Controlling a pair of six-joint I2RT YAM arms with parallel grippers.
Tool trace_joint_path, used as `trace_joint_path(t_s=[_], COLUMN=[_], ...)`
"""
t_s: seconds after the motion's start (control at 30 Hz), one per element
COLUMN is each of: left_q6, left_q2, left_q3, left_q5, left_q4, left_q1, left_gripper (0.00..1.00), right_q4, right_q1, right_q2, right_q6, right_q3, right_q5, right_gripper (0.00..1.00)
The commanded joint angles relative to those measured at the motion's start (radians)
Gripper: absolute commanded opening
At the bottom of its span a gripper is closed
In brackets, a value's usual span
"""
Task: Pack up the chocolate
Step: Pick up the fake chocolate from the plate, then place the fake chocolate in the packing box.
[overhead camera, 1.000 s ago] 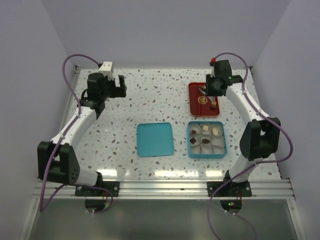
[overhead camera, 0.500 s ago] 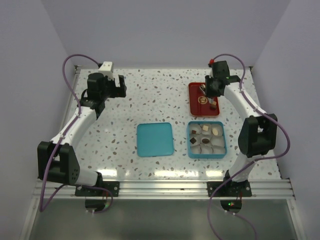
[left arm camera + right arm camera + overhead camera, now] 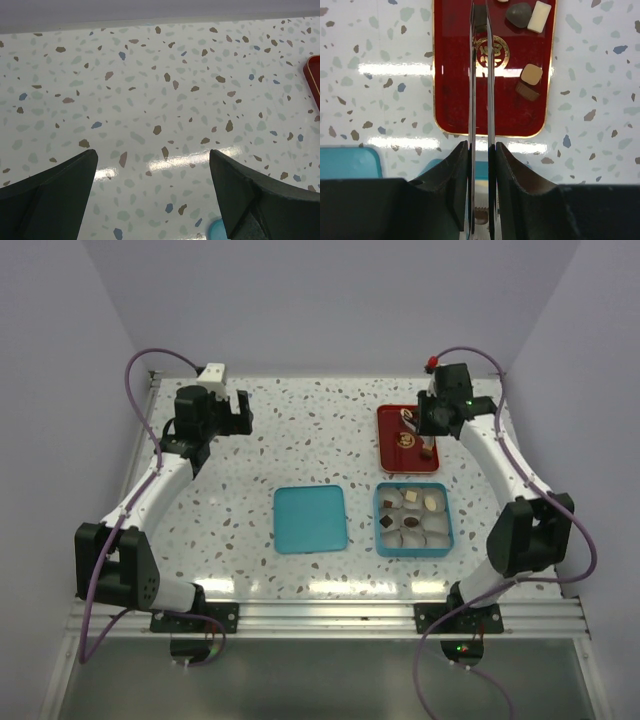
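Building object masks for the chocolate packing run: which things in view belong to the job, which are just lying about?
Job: loose chocolate pieces on the red tray; packed pieces in the teal box; paper cups; right gripper over the tray.
Lying about: teal lid beside the box, not needed yet; left gripper, open, away from the tray; gold emblem, part of the tray, not chocolate.
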Motion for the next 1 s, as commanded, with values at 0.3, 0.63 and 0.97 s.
trace_joint_path(t_s=[0.3,0.63,0.97], left_q6=[0.003,-0.003,-0.016], left_q2=[-0.003,0.015,0.017], left_q3=[0.033,0.034,0.040], left_q5=[0.000,0.013,0.013], left_q4=[0.004,0.014,0.010], left_q1=[-0.007,-0.007,-0.020], left_gripper=[1.00,1.00,1.00], right_q4=[-0.223,-0.665,-0.837], right_q1=[0.000,0.012,0.035], right_q2=[-0.336,-0.523,-0.620], right_q6=[0.021,0.001,0.064], right_q3=[-0.074,0.049,0.017], right_q5=[-0.097,-0.120,-0.253], right_gripper=[0.15,0.15,0.16])
